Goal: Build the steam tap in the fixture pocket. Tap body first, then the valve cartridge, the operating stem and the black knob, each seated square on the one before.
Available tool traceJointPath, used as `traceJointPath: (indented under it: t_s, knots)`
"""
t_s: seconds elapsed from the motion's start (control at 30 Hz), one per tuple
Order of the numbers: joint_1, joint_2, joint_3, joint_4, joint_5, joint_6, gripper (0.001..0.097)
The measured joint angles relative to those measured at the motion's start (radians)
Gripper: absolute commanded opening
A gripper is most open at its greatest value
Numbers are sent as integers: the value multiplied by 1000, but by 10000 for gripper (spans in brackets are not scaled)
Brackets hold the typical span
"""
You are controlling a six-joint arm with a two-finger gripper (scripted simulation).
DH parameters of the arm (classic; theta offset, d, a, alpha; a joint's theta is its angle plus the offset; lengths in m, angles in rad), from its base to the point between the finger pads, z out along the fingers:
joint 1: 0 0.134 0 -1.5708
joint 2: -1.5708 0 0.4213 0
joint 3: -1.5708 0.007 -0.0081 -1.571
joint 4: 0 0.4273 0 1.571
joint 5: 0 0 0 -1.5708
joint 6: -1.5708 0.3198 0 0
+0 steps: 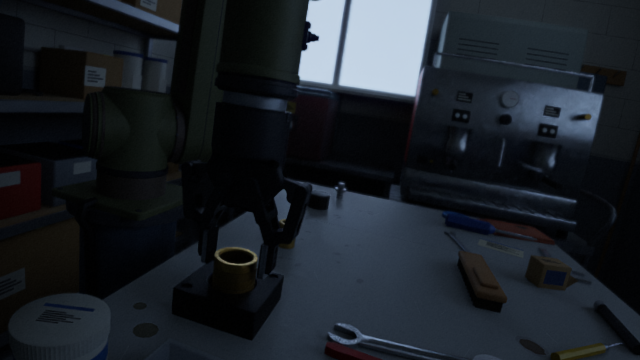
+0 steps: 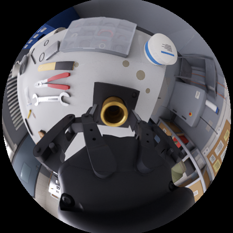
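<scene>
The brass tap body (image 1: 235,269) (image 2: 114,111), a hollow ring-shaped sleeve, stands upright in the pocket of the black fixture block (image 1: 227,299) (image 2: 116,106) near the table's left front corner, and my gripper (image 1: 234,260) (image 2: 113,116) hangs open straight over it, one finger on either side, holding nothing. Further back on the table a small brass part (image 1: 286,243) shows partly behind the fingers. A black knob (image 1: 318,200) and a small metal stem (image 1: 340,188) sit near the far edge.
An espresso machine (image 1: 505,145) stands behind the table on the right. A brush (image 1: 481,281), blue screwdriver (image 1: 470,223), spanner (image 1: 370,341) (image 2: 49,99), red pliers (image 2: 54,81) and small box (image 1: 548,272) lie right. A white tub (image 1: 57,327) (image 2: 160,49) sits at the left front corner.
</scene>
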Motion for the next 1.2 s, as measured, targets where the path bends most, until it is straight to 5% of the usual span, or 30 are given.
traceJointPath:
  t_s: [0.5, 1.2]
  knots:
    - [0, -6, -9, 0, 16, 0, 660]
    - [0, -48, -86, 0, 134, 0, 660]
